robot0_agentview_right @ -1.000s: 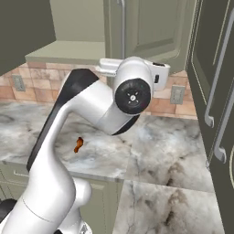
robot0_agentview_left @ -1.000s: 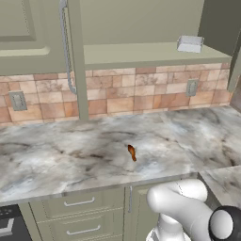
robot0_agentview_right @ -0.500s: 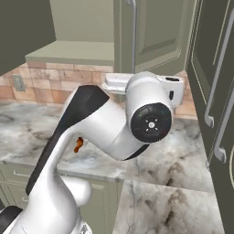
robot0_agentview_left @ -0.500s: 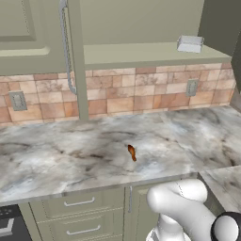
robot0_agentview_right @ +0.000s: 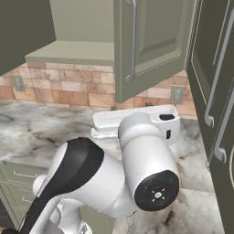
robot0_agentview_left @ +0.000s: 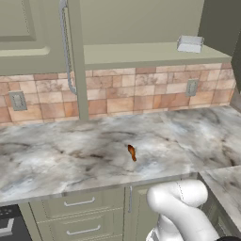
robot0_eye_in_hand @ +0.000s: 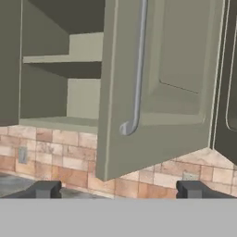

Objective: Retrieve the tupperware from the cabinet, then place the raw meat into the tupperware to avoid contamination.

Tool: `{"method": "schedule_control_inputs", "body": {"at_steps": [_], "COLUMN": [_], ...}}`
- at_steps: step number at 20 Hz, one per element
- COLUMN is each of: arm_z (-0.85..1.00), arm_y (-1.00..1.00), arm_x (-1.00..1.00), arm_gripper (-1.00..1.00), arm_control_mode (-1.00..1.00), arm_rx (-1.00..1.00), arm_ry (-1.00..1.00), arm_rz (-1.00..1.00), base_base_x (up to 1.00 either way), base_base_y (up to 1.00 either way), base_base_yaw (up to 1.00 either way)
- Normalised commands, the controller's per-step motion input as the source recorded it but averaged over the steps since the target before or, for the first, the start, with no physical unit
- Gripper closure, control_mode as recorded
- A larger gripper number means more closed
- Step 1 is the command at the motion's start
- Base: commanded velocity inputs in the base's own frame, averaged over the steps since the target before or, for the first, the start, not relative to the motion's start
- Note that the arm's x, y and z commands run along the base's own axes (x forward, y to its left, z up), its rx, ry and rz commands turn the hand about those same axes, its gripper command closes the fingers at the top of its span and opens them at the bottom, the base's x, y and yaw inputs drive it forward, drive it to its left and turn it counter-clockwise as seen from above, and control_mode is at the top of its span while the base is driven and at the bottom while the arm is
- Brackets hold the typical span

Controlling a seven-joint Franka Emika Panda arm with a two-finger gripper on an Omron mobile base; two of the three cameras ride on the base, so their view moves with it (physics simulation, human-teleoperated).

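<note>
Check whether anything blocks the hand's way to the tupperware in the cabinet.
The open cabinet door hangs right in front of the open hand. The tupperware sits on the bottom shelf behind it.

1. Counter [robot0_agentview_left: 70, 160]: marbled grey-white stone running along the wall; it turns a corner at the right end.
2. Backsplash [robot0_agentview_left: 122, 96]: brick-pattern tiles in terracotta, pink and tan, rising directly from the back edge of the counter.
3. Left outlet [robot0_agentview_left: 17, 100]: grey plate set in the backsplash, above the counter's left end.
4. Right outlet [robot0_agentview_left: 191, 87]: grey plate in the backsplash, above the counter's right part.
5. Drawers [robot0_agentview_left: 77, 216]: olive-green fronts with short silver handles, stacked directly under the counter's front edge.
6. Stove [robot0_agentview_left: 9, 226]: dark corner of it, below the counter's left end, just beside the drawers.
</note>
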Motion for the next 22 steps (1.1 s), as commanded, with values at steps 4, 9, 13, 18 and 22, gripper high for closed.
{"method": "schedule_control_inputs", "body": {"at_steps": [4, 9, 13, 18, 22], "arm_z": [-0.43, -0.51, -0.33, -0.09, 0.16], "arm_y": [0.57, 0.86, 0.88, 0.78, 0.55], "arm_x": [-0.89, -0.73, -0.37, -0.11, 0.0], "arm_gripper": [-1.0, -1.0, -1.0, -1.0, -1.0], "arm_control_mode": [-1.0, -1.0, -1.0, -1.0, -1.0], "arm_rx": [-0.22, -0.31, -0.3, -0.26, -0.16], "arm_ry": [-0.02, -0.01, -0.01, -0.08, -0.19], "arm_rz": [0.01, 0.0, 0.0, 0.0, -0.04], "base_base_x": [0.0, 0.0, 0.0, 0.0, 0.0], "base_base_y": [0.0, 0.0, 0.0, 0.0, 0.0], "base_base_yaw": [0.0, 0.0, 0.0, 0.0, 0.0]}}
